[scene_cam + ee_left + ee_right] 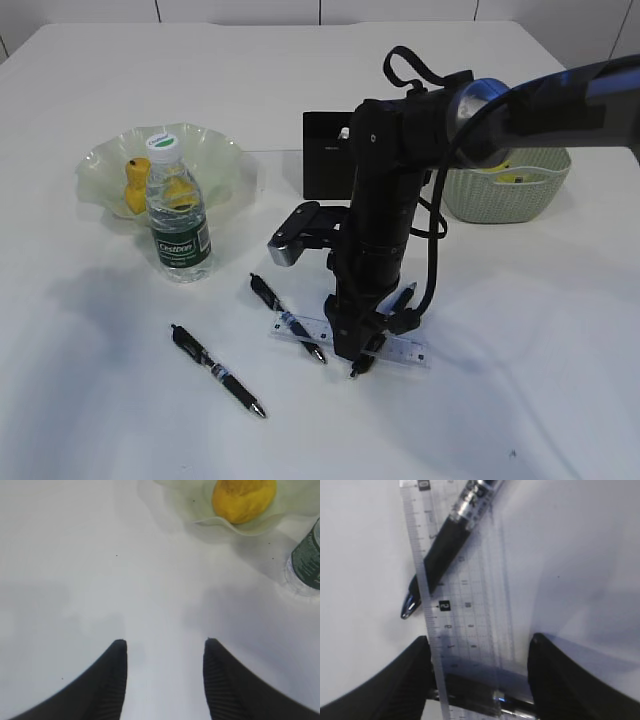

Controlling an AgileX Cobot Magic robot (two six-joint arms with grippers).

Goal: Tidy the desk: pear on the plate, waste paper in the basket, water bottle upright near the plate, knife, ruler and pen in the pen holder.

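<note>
The yellow pear (134,186) (244,500) lies in the pale green plate (100,160) (225,524). The water bottle (178,225) (307,560) stands upright just in front of it. The clear ruler (400,352) (470,595) lies flat on the desk. My right gripper (360,352) (480,637) is open and straddles it, the left finger at the ruler's edge. One pen (288,318) (455,540) lies across the ruler's end, another pen (485,702) crosses between the jaws. My left gripper (165,642) is open over bare desk. I cannot see the knife.
A third pen (218,370) lies front left. The black pen holder (322,155) stands behind the right arm. The green basket (505,195) sits at the right with something yellow (513,172) inside. The left arm is outside the exterior view.
</note>
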